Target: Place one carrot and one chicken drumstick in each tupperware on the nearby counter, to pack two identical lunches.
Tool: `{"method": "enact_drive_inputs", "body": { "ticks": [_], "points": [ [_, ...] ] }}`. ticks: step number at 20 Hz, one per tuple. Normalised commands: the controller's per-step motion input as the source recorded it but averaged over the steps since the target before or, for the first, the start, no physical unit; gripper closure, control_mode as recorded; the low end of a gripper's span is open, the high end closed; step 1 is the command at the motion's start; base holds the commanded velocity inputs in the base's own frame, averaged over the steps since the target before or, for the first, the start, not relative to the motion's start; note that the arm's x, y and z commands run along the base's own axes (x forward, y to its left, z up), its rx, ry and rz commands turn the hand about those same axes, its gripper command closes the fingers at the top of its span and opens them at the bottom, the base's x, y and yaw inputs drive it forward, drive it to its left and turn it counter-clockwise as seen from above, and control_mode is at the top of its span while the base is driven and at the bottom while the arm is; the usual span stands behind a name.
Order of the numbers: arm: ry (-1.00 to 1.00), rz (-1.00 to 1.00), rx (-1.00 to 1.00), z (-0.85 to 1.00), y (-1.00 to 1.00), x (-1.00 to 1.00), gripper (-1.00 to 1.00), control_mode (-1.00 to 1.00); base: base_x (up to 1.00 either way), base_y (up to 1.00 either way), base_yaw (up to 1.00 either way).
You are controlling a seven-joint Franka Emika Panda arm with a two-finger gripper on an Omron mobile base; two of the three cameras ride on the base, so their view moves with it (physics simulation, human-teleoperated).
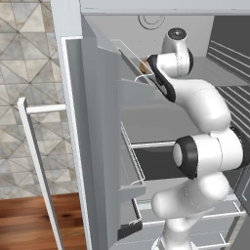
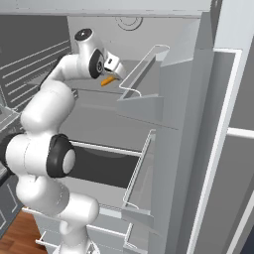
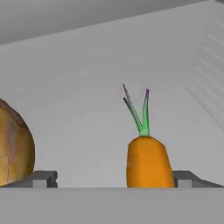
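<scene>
The orange carrot with green stalks lies on the grey fridge shelf, between the wide-spread tips of the pincer. The golden-brown drumstick lies just beside it, so closing off-centre could nudge either. The white arm reaches deep into the fridge, hand low over the shelf.

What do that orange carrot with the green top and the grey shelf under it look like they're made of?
The orange carrot looks like smooth, slightly glossy vegetable flesh, with thin green stalks tipped purple; being rendered, it could pass for plastic. The grey shelf looks like matte painted metal or plastic: flat, even grey, no grain or shine.
</scene>
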Motion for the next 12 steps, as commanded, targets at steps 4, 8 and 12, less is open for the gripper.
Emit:
{"method": "enact_drive_inputs", "body": {
  "ticks": [4, 8, 12],
  "points": [
    [0.01, 0.0, 0.0, -0.36, -0.02, 0.24, -1.0, -1.0, 0.0, 0.0, 0.0],
    [0.0, 0.0, -0.02, -0.56, -0.03, -0.24, -1.0, -1.0, 0.0, 0.0, 0.0],
    [0.0, 0.0, -0.03, -0.53, -0.09, -0.42, -1.0, -1.0, 0.0, 0.0, 0.0]
  ]
}}
